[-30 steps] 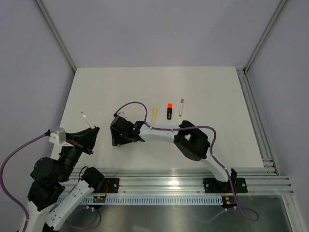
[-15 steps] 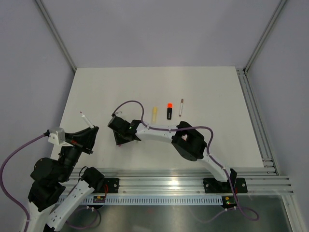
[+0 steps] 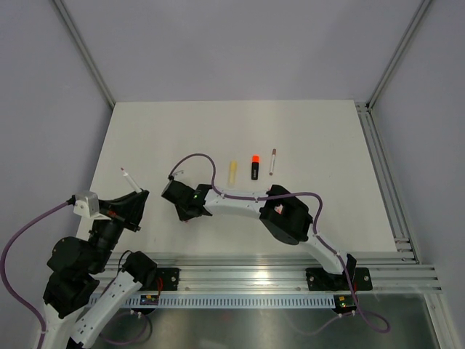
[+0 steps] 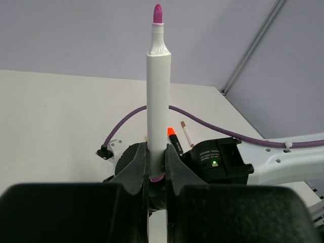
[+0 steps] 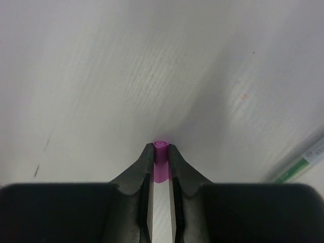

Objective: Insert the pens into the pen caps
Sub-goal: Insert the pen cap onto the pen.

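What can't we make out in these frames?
Top view: the right gripper covers most of the magenta cap; only the right wrist view shows it clearly.
Right wrist view: a green-striped barrel is blurred and cut off by the right edge.
Left wrist view: the white marker has its lower end buried in the left gripper.
Top view: the thin pen is too small to tell capped or not.

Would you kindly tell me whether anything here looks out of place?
Nothing stands out. The left end effector holds a white marker upright, the right end effector pinches a purple cap on the table, and a yellow highlighter, black highlighter and thin pen lie in a row.
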